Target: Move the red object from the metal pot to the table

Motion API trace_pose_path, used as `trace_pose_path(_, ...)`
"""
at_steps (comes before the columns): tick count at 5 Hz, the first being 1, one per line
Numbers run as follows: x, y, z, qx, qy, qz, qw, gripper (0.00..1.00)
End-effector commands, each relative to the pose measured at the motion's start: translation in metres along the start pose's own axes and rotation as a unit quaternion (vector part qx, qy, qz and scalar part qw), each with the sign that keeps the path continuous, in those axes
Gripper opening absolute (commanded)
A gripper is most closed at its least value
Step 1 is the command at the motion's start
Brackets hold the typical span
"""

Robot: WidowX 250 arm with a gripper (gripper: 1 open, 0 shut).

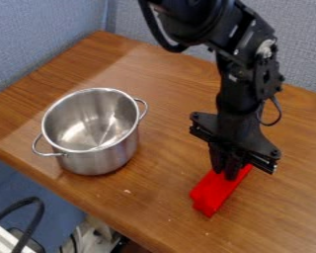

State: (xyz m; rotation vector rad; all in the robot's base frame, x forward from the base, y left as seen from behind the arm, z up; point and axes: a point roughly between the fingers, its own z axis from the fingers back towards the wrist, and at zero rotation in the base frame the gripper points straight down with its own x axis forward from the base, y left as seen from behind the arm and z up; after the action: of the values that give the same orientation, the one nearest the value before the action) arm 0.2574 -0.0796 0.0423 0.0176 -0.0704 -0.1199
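Observation:
The red object [215, 194], a bright red block, lies tilted on the brown table [108, 64], right of the pot. My gripper [231, 173] points straight down onto the block's upper end and is shut on it, with the black fingers hiding that end. The metal pot [91, 129] stands empty and upright at the left, well apart from the gripper and the block.
The table's rounded front edge [147, 240] runs across the lower left. A blue wall [42, 30] stands behind the table. Black cables [23, 222] hang below the table at the lower left. The black arm reaches in from the top.

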Motion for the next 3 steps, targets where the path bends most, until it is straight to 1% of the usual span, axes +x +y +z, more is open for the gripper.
trace_pose_path(1, 0.0, -0.006, -0.007, 0.009, 0.01, -0.026, 0.9996, 0.0)
trace_pose_path(2, 0.002, -0.008, 0.005, 0.02, 0.015, -0.009, 0.9996, 0.0)
trace_pose_path(3, 0.006, -0.01, 0.018, 0.03, 0.016, 0.012, 0.9994, 0.0)
